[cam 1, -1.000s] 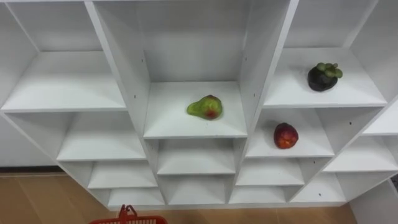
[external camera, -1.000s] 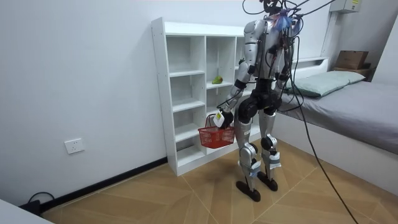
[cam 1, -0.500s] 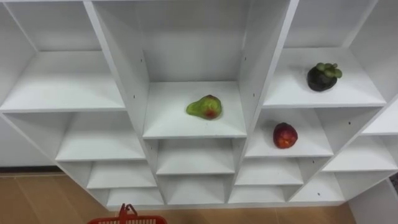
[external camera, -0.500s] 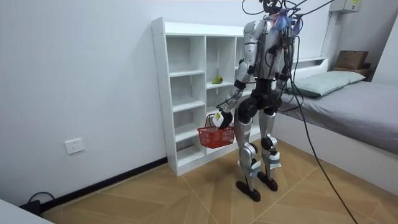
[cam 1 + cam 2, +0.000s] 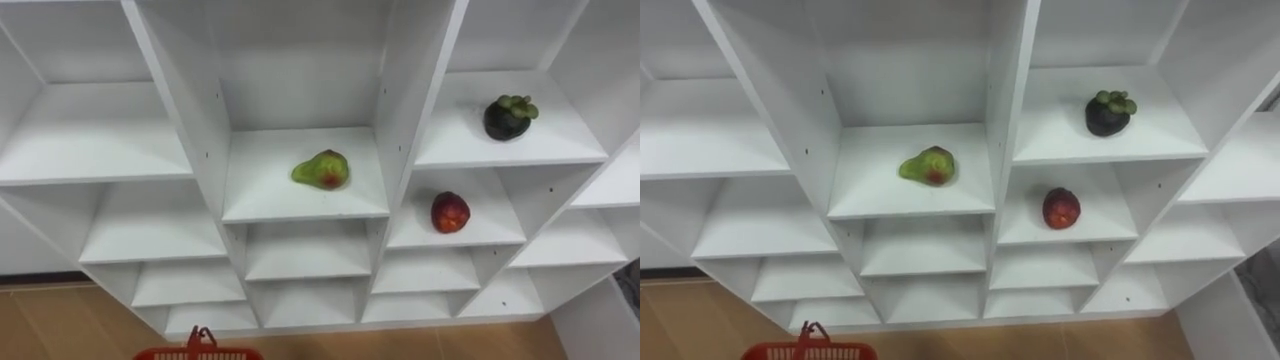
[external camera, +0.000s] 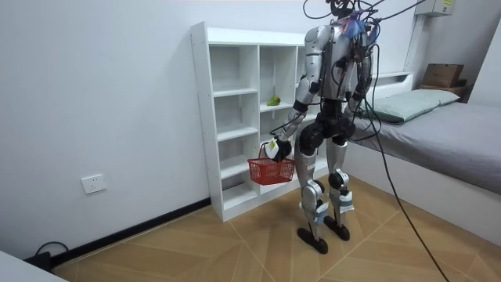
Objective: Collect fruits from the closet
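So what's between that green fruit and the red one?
Only a white upright divider: the green fruit lies left of it, the red fruit right of it, one shelf lower, as both eye views show.

A white wall (image 6: 94, 94) filled the left of the room view, with a white socket (image 6: 92, 184) low on it and a dark baseboard (image 6: 117, 233) along its foot. Wooden flooring (image 6: 196, 251) in a herringbone pattern covered the bottom. At the right edge lay a bed (image 6: 462, 145) with a grey cover, a pale pillow (image 6: 415, 102) at its head and a cardboard box (image 6: 442, 75) behind it.
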{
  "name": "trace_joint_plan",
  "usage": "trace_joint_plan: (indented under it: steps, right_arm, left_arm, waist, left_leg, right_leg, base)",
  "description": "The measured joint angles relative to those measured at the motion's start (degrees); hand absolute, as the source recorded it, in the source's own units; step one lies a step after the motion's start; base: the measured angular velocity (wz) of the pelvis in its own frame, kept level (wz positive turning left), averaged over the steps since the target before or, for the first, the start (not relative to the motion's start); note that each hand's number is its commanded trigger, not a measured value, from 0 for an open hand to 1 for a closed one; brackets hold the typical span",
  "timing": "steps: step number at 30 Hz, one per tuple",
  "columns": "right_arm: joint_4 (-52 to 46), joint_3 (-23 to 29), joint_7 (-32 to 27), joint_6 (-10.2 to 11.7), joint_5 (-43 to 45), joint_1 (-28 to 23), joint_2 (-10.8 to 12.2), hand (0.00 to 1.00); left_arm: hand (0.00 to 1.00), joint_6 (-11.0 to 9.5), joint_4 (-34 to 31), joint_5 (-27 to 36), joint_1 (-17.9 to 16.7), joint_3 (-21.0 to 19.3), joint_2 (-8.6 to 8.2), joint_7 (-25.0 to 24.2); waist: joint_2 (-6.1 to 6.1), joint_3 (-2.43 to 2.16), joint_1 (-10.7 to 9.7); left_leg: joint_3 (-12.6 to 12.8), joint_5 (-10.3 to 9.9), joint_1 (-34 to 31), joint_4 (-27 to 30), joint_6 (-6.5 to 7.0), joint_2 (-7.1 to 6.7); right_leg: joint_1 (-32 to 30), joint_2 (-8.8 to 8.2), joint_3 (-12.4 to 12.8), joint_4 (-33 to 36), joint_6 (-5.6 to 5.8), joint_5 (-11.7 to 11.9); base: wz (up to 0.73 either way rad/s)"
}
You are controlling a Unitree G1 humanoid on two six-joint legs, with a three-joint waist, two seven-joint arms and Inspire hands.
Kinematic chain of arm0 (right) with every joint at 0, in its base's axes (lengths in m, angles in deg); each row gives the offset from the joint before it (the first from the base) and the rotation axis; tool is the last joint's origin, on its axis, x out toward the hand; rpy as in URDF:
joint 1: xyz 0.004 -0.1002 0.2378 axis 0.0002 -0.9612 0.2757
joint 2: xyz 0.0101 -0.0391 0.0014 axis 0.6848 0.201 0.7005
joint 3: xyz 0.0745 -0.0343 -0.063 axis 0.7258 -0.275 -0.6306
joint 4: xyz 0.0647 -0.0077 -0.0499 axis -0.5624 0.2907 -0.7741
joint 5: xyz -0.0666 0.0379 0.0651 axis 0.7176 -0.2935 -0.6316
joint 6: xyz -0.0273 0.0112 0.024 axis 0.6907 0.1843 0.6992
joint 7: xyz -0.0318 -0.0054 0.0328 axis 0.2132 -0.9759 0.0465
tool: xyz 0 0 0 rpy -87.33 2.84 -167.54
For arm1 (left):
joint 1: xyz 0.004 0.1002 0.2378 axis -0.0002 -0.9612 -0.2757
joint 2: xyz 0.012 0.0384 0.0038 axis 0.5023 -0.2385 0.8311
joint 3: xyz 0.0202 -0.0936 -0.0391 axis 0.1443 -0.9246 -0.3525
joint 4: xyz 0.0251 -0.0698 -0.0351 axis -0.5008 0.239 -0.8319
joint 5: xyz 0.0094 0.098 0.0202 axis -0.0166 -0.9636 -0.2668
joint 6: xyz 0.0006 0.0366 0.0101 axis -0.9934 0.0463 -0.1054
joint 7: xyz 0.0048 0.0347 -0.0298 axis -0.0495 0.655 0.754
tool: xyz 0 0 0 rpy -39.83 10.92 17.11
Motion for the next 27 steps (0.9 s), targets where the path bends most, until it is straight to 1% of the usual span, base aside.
trace_joint_plan:
  steps: [1,2,3,4,5,6,8,9,10,11,13,14,15,16,18,19,20,23,27]
  right_arm:
    - [-4.6,1.0,-1.1,0.5,-0.3,-0.8,0.0,0.00]
    - [-8.8,1.9,-2.1,1.4,0.3,-1.0,0.1,0.00]
    - [-10.8,2.3,-2.7,2.0,0.9,-1.2,0.2,0.00]
    - [-16.1,3.4,-3.8,2.7,2.6,-2.0,0.4,0.00]
    - [-20.9,4.0,-4.9,4.2,3.7,-2.7,0.6,0.00]
    - [-23.3,4.4,-5.5,4.7,4.8,-3.2,0.8,0.00]
    - [-33.7,4.1,-7.6,7.3,7.8,-6.8,0.9,0.00]
    - [-35.7,4.1,-7.7,7.7,8.3,-7.7,1.0,0.00]
    - [-39.2,3.7,-8.1,8.4,9.0,-9.4,1.1,0.00]
    - [-41.5,2.9,-8.1,8.8,9.0,-10.7,1.1,0.00]
    - [-44.3,1.2,-7.9,8.8,9.0,-13.0,1.1,0.00]
    - [-45.4,0.3,-7.9,8.8,9.0,-14.1,1.1,0.00]
    - [-45.6,-0.2,-7.8,8.8,9.0,-14.3,1.1,0.00]
    - [-45.6,-0.7,-7.3,8.8,9.0,-14.5,1.2,0.00]
    - [-47.9,-1.0,-6.8,8.5,8.9,-15.9,1.1,0.00]
    - [-50.8,-1.0,-6.8,8.5,8.9,-17.0,1.1,0.00]
    - [-53.2,-1.0,-6.8,8.5,8.9,-17.2,1.1,0.00]
    - [-58.3,-1.8,-7.3,8.6,8.9,-17.2,0.6,0.00]
    - [-62.1,-3.7,-8.4,8.7,9.0,-17.1,0.1,0.00]
  left_arm:
    - [1.00,-0.2,-0.9,-0.1,-0.5,0.0,-0.01,0.5]
    - [1.00,-0.8,-1.1,-0.2,-0.7,0.0,-0.02,0.9]
    - [1.00,-1.2,-1.1,-0.2,-0.7,0.0,-0.03,0.9]
    - [1.00,-2.0,-1.1,-0.2,-0.8,0.0,-0.02,1.0]
    - [1.00,-2.6,-1.1,-0.2,-0.9,-0.1,-0.01,1.0]
    - [1.00,-2.9,-1.0,-0.2,-1.0,-0.1,-0.01,1.0]
    - [1.00,-3.5,-1.1,-0.1,-1.5,0.1,-0.08,1.0]
    - [1.00,-3.5,-1.1,-0.2,-1.5,0.2,-0.13,1.0]
    - [1.00,-3.5,-1.3,-0.1,-1.6,0.5,-0.23,1.0]
    - [1.00,-3.6,-1.3,-0.1,-1.8,1.0,-0.21,1.1]
    - [1.00,-3.7,-2.7,-0.1,-2.6,1.9,-0.11,1.4]
    - [1.00,-4.1,-3.5,-0.1,-3.0,2.6,-0.03,1.4]
    - [1.00,-4.3,-3.8,-0.1,-3.2,2.9,0.07,1.5]
    - [1.00,-4.5,-3.9,-0.1,-3.1,3.2,0.10,1.5]
    - [1.00,-4.6,-3.9,-0.1,-3.2,3.2,0.12,1.3]
    - [1.00,-4.6,-3.9,-0.1,-2.8,3.2,0.26,1.2]
    - [1.00,-4.6,-3.9,0.0,-2.6,3.3,0.45,1.1]
    - [1.00,-4.6,-3.7,0.0,-2.3,3.6,0.58,0.4]
    - [1.00,-4.6,-3.2,1.2,-2.2,4.5,0.86,0.2]
  waist:
    - [0.06,-0.02,0.0]
    - [0.20,-0.02,-0.2]
    - [0.25,0.00,-0.4]
    - [0.40,0.01,-0.5]
    - [0.63,0.06,-0.5]
    - [0.71,0.05,-0.4]
    - [1.13,0.00,-0.4]
    - [1.26,0.01,-0.5]
    - [1.48,-0.11,-0.4]
    - [1.61,-0.11,-0.5]
    - [1.77,-0.26,-1.0]
    - [1.91,-0.32,-1.5]
    - [1.92,-0.33,-1.7]
    - [1.87,-0.31,-1.7]
    - [1.85,-0.34,-1.6]
    - [1.81,-0.31,-1.7]
    - [1.80,-0.35,-1.6]
    - [1.69,-0.35,-1.4]
    - [1.32,-0.36,-1.3]
  left_leg:
    - [0.1,0.0,0.1,0.0,0.00,0.02]
    - [0.3,0.0,0.0,0.1,0.00,0.03]
    - [0.3,0.0,0.0,0.1,0.00,0.03]
    - [0.4,0.0,0.0,0.1,0.00,0.03]
    - [0.7,0.0,0.0,0.1,0.00,0.05]
    - [0.9,0.0,0.0,0.1,0.00,0.07]
    - [1.4,0.0,0.0,-0.3,-0.01,0.10]
    - [1.6,0.0,0.0,-0.4,-0.01,0.14]
    - [1.9,0.0,-0.2,-0.5,-0.01,0.23]
    - [2.4,0.0,-0.3,-0.6,-0.01,0.31]
    - [3.3,0.0,-0.3,-0.7,-0.03,0.44]
    - [3.5,0.0,-0.3,-0.8,-0.03,0.53]
    - [3.6,0.0,-0.4,-0.8,-0.03,0.54]
    - [4.5,0.0,-0.2,-0.8,-0.03,0.61]
    - [4.8,0.0,-0.1,-0.8,-0.03,0.63]
    - [4.8,0.0,-0.1,-0.9,-0.03,0.65]
    - [5.0,0.0,-0.2,-1.0,-0.03,0.74]
    - [5.5,0.0,-0.4,-1.1,-0.03,0.94]
    - [5.5,0.0,-0.6,-1.1,-0.03,0.99]
  right_leg:
    - [-0.2,0.01,0.1,0.0,0.00,0.0]
    - [-0.3,0.03,0.3,0.0,0.00,0.0]
    - [-0.4,0.03,0.4,0.0,0.00,0.0]
    - [-0.4,0.03,0.5,0.1,0.00,0.0]
    - [-0.5,0.06,0.8,0.1,0.00,0.0]
    - [-0.6,0.10,1.2,0.1,0.00,0.0]
    - [-0.8,0.17,1.7,0.1,0.00,0.0]
    - [-0.9,0.21,1.8,0.1,0.00,0.0]
    - [-1.5,0.30,2.3,0.3,0.00,0.0]
    - [-1.8,0.38,2.9,0.4,0.00,0.0]
    - [-2.2,0.50,3.3,0.6,-0.01,0.0]
    - [-2.6,0.57,3.6,1.2,-0.01,0.0]
    - [-2.6,0.58,4.0,1.2,-0.01,0.0]
    - [-2.6,0.66,4.9,1.2,-0.01,0.0]
    - [-2.7,0.70,5.2,1.2,-0.03,0.1]
    - [-2.8,0.74,5.5,1.2,-0.03,0.1]
    - [-3.5,0.90,6.0,1.3,-0.07,0.3]
    - [-3.6,1.13,6.1,1.2,-0.10,0.7]
    - [-3.9,1.17,5.9,1.2,-0.13,0.9]
  base:
    - [-0.06]
    - [-0.07]
    - [-0.07]
    - [-0.07]
    - [-0.08]
    - [-0.11]
    - [-0.09]
    - [-0.11]
    - [-0.18]
    - [-0.23]
    - [-0.21]
    - [-0.16]
    - [-0.22]
    - [-0.29]
    - [-0.21]
    - [-0.07]
    - [-0.11]
    - [-0.10]
    - [0.00]
